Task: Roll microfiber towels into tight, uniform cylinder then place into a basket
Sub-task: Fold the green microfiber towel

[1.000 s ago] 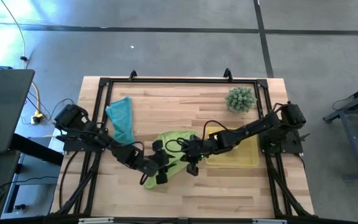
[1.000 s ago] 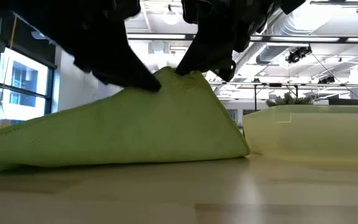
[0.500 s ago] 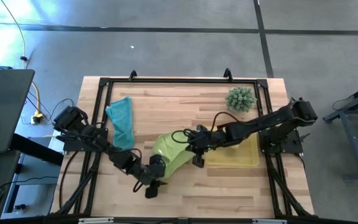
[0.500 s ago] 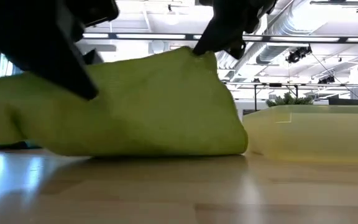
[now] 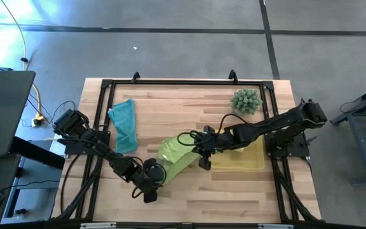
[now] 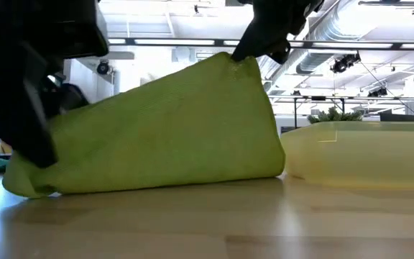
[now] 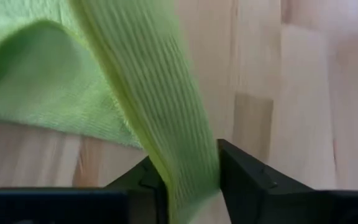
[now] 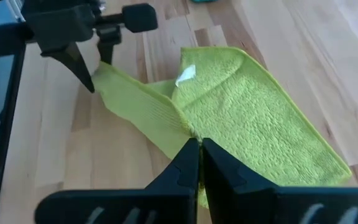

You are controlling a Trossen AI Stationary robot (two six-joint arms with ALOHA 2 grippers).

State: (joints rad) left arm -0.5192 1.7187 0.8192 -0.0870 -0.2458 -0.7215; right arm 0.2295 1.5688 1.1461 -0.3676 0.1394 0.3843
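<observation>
The lime green towel (image 5: pixel 173 158) lies at the table's middle, stretched between my two grippers. My left gripper (image 5: pixel 150 186) is closing on its near left end, low over the table. My right gripper (image 5: pixel 202 156) is shut on its right end, which is raised into a peak (image 6: pixel 234 61). The towel's lower fold (image 6: pixel 164 180) rests on the wood. A teal towel (image 5: pixel 124 124) lies flat at the far left. The yellow basket (image 5: pixel 237 158) stands to the right of the green towel. My left gripper loosely has a narrow, bunched strip at the towel's near left end (image 7: pixel 188 168) between its two fingers (image 7: pixel 244 180). The fingers slant down from the near left. The strip runs from them up to the rest of the towel. My right gripper pinches the towel's raised right end (image 8: pixel 188 132) between its shut fingers (image 8: pixel 213 163), slanting down from the right. That end is lifted clear as a peak. The cloth slopes down from it to the table.
A spiky green ball-shaped plant (image 5: pixel 245 100) stands at the far right, behind the basket. A black frame (image 5: pixel 170 83) runs round the table's edges. Bare wood (image 5: pixel 234 191) lies along the near edge.
My left gripper has gone toward the table's near left corner, turning and sinking a little, and is now at the towel's near left end. My right gripper has risen, lifting the towel's right end into a higher peak. The cloth now slopes between the two.
</observation>
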